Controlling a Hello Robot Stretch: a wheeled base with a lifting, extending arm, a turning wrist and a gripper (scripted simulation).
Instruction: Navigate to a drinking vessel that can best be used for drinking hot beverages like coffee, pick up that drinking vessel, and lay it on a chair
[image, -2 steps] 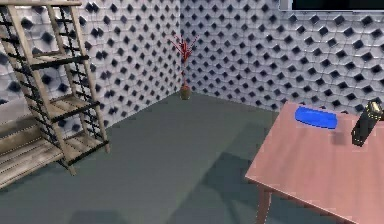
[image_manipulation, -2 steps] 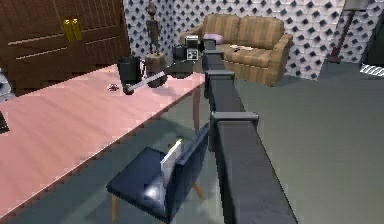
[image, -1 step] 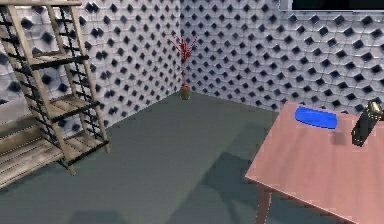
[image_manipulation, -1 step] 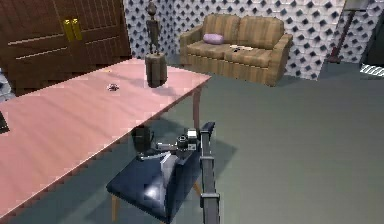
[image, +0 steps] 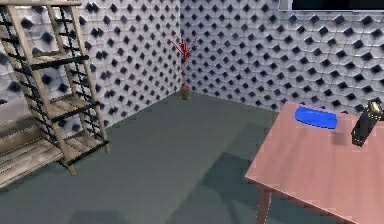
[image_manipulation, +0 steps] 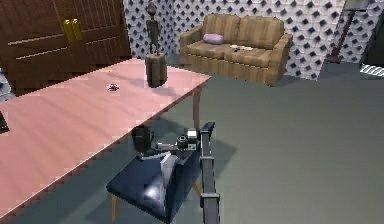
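A small dark cup shows at the near edge of the pink table, just above the blue seat of a chair. The gripper reaches left from the dark arm, and its thin fingers end right at the cup. The cup overlaps the table edge, so I cannot tell whether the gripper holds it or it rests there. In the forward view the same pink table fills the lower right.
On the table stand a tall dark figurine and a small object; in the forward view, a blue item. A striped sofa stands beyond, brown doors at the left. A wooden shelf and vase border open floor.
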